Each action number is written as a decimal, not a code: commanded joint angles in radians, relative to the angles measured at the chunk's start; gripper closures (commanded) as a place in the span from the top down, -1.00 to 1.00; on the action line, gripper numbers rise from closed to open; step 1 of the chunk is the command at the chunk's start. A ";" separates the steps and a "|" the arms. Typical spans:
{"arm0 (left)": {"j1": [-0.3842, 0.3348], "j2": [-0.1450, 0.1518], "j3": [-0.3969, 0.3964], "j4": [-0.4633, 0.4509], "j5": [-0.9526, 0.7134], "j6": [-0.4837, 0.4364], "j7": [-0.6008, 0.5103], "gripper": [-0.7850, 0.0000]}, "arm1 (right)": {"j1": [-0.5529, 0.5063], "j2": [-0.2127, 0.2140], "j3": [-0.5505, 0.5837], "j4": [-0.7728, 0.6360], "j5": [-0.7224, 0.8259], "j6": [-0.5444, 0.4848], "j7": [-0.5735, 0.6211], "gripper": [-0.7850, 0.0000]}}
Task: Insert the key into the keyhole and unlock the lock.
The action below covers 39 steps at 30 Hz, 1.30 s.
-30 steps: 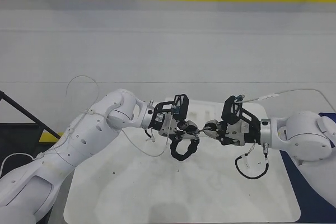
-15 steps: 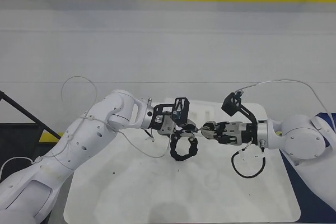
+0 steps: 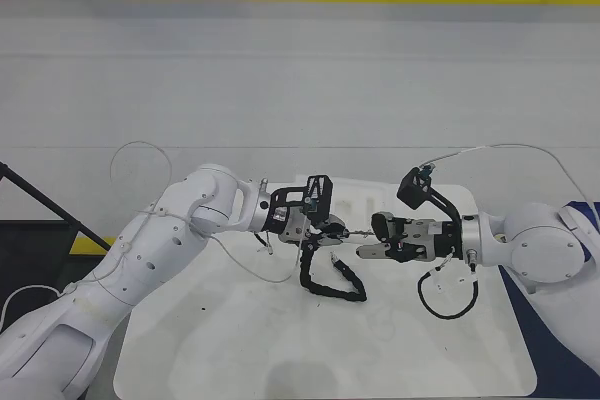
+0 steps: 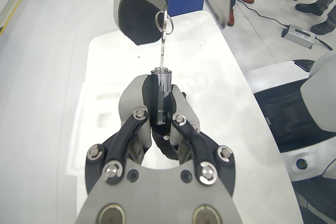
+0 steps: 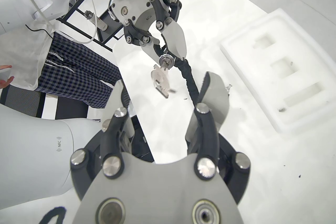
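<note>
My left gripper [image 3: 323, 238] is shut on the metal lock cylinder [image 4: 162, 83] of a black cable lock. The key [image 4: 163, 51] sticks out of the keyhole, with its ring [image 4: 164, 22] hanging from the head. The black cable [image 3: 332, 284] trails from the cylinder down onto the white tray [image 3: 280, 340], its far end loose. My right gripper [image 3: 376, 246] is open a short way from the key head, touching nothing. In the right wrist view the key [image 5: 160, 78] juts from the cylinder face [image 5: 166, 61], beyond my open right gripper [image 5: 165, 95].
A white foam insert [image 5: 278, 70] with rectangular recesses lies on the tray behind the grippers. Each arm has a dangling cable loop, the right one [image 3: 445, 300] black. Bare tray surface spreads in front of the lock.
My right gripper has opened, let go of the key and drawn back slightly. The cable, a closed loop before, has sprung open and one end has dropped onto the tray.
</note>
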 commanded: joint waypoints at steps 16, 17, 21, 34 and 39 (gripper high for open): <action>0.047 0.007 0.027 0.165 -0.039 0.140 -0.221 -1.00 | -0.049 0.010 0.088 0.032 -0.049 -0.132 -0.066 1.00; 0.040 0.001 0.040 0.187 -0.020 0.143 -0.236 -1.00 | -0.052 0.010 0.090 0.034 -0.054 -0.141 -0.073 1.00; 0.011 -0.030 0.095 0.261 0.009 0.136 -0.245 -1.00 | -0.063 0.010 0.097 0.039 -0.072 -0.168 -0.087 1.00; -0.066 -0.146 0.235 0.493 0.090 0.085 -0.167 -1.00 | -0.087 0.009 0.105 0.051 -0.122 -0.236 -0.120 1.00; -0.076 -0.193 0.282 0.580 0.181 0.054 -0.063 -1.00 | -0.080 0.006 0.098 0.064 -0.134 -0.259 -0.133 1.00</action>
